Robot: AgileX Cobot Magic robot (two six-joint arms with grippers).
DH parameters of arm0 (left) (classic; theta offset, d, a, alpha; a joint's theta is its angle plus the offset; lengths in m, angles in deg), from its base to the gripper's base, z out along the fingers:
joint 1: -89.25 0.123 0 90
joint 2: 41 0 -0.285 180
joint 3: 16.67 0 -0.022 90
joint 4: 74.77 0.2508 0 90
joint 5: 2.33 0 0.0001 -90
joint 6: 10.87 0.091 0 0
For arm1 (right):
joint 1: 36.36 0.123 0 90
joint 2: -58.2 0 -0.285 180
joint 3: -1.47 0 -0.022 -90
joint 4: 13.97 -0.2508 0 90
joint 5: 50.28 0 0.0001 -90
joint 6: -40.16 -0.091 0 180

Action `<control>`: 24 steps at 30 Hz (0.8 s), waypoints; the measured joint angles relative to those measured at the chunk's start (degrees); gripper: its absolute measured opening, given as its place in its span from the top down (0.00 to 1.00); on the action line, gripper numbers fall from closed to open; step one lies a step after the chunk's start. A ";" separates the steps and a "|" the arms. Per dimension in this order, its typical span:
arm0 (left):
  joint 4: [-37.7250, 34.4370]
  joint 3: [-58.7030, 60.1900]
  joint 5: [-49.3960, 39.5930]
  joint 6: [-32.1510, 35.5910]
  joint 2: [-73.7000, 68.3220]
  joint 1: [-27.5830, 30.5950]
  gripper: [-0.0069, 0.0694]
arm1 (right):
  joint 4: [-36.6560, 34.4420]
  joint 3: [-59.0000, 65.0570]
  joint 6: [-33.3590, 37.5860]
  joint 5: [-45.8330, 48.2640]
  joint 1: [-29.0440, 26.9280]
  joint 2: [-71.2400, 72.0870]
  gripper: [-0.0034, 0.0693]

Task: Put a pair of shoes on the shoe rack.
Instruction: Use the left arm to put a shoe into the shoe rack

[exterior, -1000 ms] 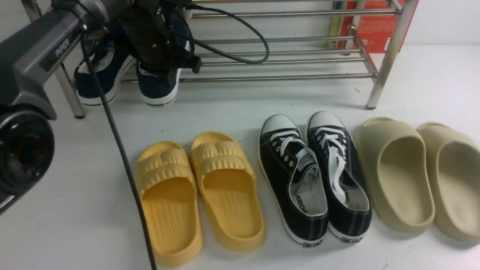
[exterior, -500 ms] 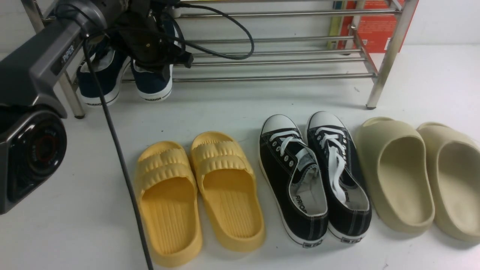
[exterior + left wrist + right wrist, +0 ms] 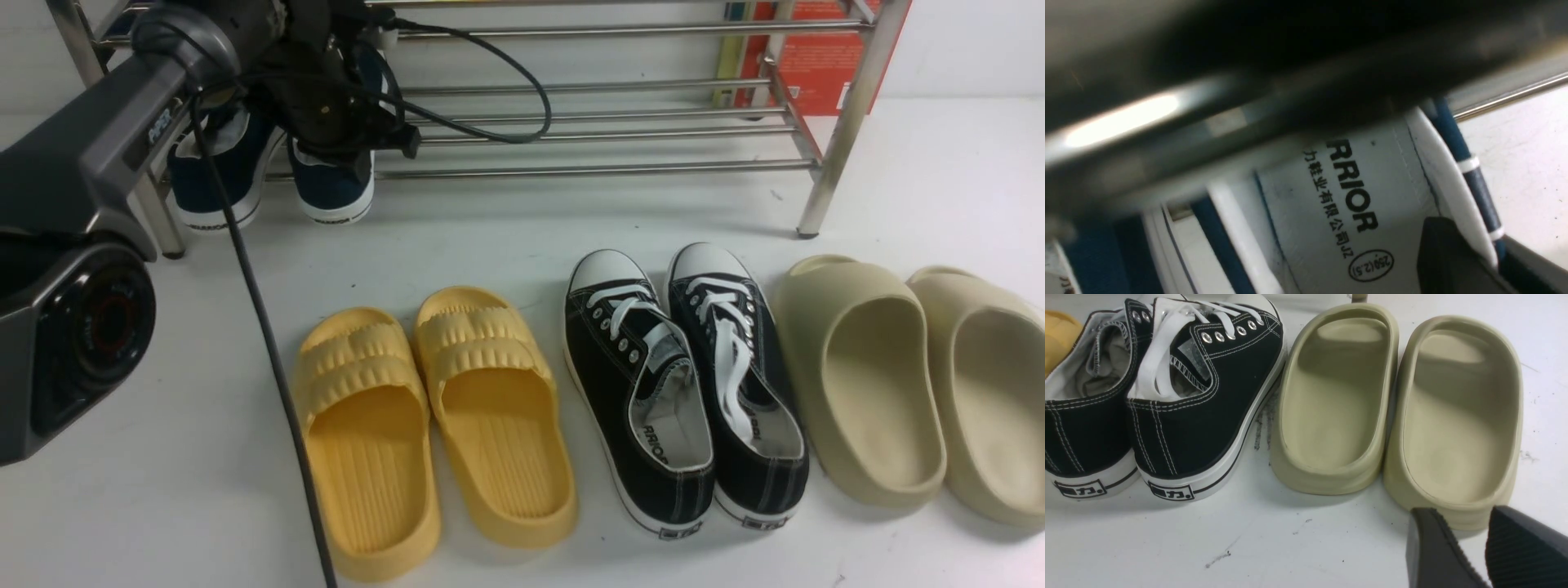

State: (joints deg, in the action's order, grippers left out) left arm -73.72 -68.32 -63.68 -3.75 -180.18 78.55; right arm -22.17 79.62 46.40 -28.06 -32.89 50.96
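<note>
At the left end of the shoe rack (image 3: 604, 170), both navy shoes (image 3: 214, 175) rest toes-in on the lower shelf, heels jutting over the front bar above the bench (image 3: 506, 229). Left jaws are clamped on the heel collar of 1 shoe; right jaws stand apart, empty. Placement looks nearly done: only release and withdrawal remain.

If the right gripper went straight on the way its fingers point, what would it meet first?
Most likely the heel rim of the beige slide farthest from the black sneakers, just ahead of the right gripper; its height above the table is unclear.
</note>
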 joint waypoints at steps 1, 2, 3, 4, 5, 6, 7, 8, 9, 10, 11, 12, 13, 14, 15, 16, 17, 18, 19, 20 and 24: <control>0.00 0.00 0.12 0.04 0.00 0.00 0.91 | 0.00 0.00 0.00 0.00 0.00 0.00 0.62; 0.05 0.00 0.17 0.04 0.00 0.00 0.91 | 0.00 0.00 0.00 0.00 0.00 0.00 0.62; 0.05 0.00 0.25 0.04 0.00 0.00 0.91 | 0.00 0.00 0.00 0.00 0.00 0.00 0.62; 0.05 0.00 0.25 0.12 0.00 0.00 0.91 | 0.00 0.00 0.00 0.00 0.00 0.00 0.62; 0.05 0.00 0.25 0.49 0.06 -0.05 0.91 | 0.00 0.00 0.00 0.00 0.00 0.00 0.62; 0.05 0.00 0.25 0.77 0.06 -0.12 0.91 | 0.00 0.00 0.00 0.00 0.00 0.00 0.62; 0.12 0.00 0.25 0.99 0.15 -0.18 0.91 | 0.00 0.00 0.00 0.00 0.00 0.00 0.62; 0.31 0.00 0.12 1.28 0.17 -0.40 0.91 | 0.00 0.00 0.00 0.00 0.00 0.00 0.62; 0.31 0.00 0.03 1.35 0.23 -0.45 0.91 | 0.00 0.00 0.00 0.00 0.00 0.00 0.62; 0.25 0.00 -0.21 1.46 0.36 -0.52 0.91 | 0.00 0.00 0.00 0.00 0.00 0.00 0.62; 0.25 0.00 -0.75 1.53 0.43 -0.64 0.91 | 0.00 0.00 0.00 0.00 0.00 0.00 0.62; 0.13 0.00 -1.47 1.59 0.56 -0.78 0.91 | 0.00 0.00 0.00 0.00 0.00 0.00 0.62; 0.05 0.00 -1.94 1.72 0.64 -0.83 0.91 | 0.00 0.00 0.00 0.00 0.00 0.00 0.62; -0.06 0.00 -2.17 1.71 0.64 -0.88 0.91 | 0.00 0.00 0.00 0.00 0.00 0.00 0.62; -0.18 0.00 -2.17 1.71 0.64 -0.95 0.91 | 0.00 0.00 0.00 0.00 0.00 0.00 0.62; -0.17 0.00 -2.17 1.71 0.64 -1.03 0.91 | 0.00 0.00 0.00 0.00 0.00 0.00 0.62; -0.17 0.00 -2.17 1.71 0.64 -1.03 0.91 | 0.00 0.00 0.00 0.00 0.00 0.00 0.62; -0.53 0.00 -2.10 1.71 0.64 -1.03 0.91 | 0.00 0.00 0.00 0.00 0.00 0.00 0.62; -0.54 0.00 -2.10 1.71 0.64 -1.03 0.91 | 0.00 0.00 0.00 0.00 0.00 0.00 0.62; -1.05 0.00 -1.95 1.71 0.64 -1.03 0.91 | 0.00 0.00 0.00 0.00 0.00 0.00 0.62; -1.05 0.00 -1.18 1.71 0.64 -1.03 0.91 | 0.00 0.00 0.00 0.00 0.00 0.00 0.62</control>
State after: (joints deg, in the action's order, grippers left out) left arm -74.77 -68.32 -64.87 -2.04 -179.54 77.51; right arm -22.17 79.62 46.40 -28.06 -32.89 50.96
